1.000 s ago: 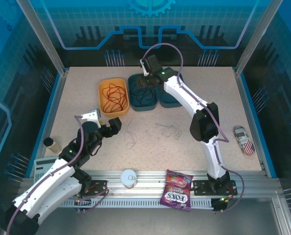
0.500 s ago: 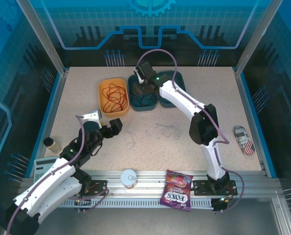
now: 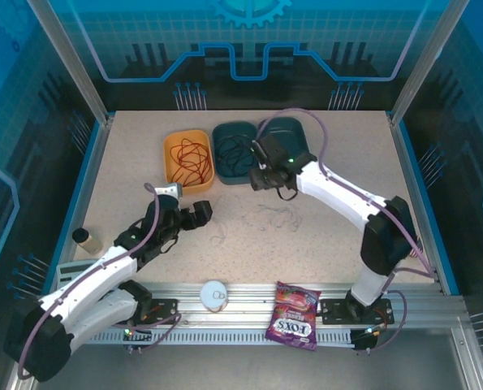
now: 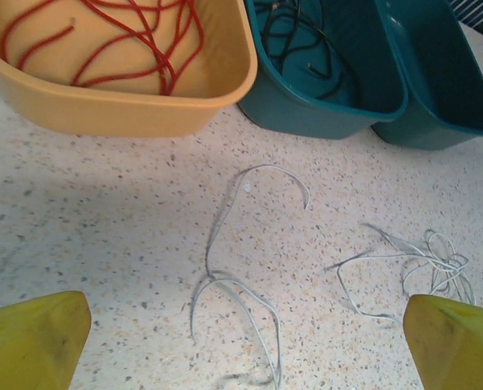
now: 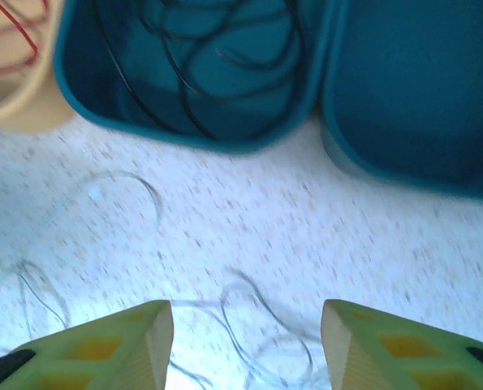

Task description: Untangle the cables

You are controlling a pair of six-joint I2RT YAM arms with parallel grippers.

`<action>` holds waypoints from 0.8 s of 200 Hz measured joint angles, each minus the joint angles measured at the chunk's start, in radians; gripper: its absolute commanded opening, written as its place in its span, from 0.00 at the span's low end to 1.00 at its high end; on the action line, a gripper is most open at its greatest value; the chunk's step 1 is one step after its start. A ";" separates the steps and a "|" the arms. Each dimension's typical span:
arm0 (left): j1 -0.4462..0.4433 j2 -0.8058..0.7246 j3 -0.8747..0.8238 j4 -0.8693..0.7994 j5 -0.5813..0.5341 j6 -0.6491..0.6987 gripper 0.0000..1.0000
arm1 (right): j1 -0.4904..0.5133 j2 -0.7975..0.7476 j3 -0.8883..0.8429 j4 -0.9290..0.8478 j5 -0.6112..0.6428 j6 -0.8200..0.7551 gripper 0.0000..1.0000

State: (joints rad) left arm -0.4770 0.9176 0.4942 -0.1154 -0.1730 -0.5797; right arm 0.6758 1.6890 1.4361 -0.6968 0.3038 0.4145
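Red cables (image 3: 189, 157) in yellow tub (image 4: 127, 114), black cables (image 4: 310, 65) in teal tub (image 4: 322, 122), white cables (image 4: 440, 264) on speckled beige table (image 4: 103, 227)

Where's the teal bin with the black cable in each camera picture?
Top external: the teal bin, far centre, middle of three bins.
Left wrist: top edge, right of centre.
Right wrist: top, left of centre.
Shared landmark: the orange bin just left of it.
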 measured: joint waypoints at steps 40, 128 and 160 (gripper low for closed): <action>-0.010 0.148 0.047 0.096 0.072 -0.022 0.99 | 0.000 -0.116 -0.201 -0.022 0.018 0.107 0.48; -0.053 0.313 0.093 0.224 0.141 -0.077 0.99 | 0.089 -0.164 -0.380 -0.019 -0.013 0.250 0.39; -0.055 0.316 0.093 0.233 0.145 -0.081 0.99 | 0.108 -0.101 -0.381 0.016 -0.036 0.267 0.34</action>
State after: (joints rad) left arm -0.5316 1.2335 0.5877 0.1177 -0.0280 -0.6605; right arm 0.7841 1.5883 1.0550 -0.6807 0.2680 0.6815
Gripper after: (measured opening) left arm 0.993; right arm 0.354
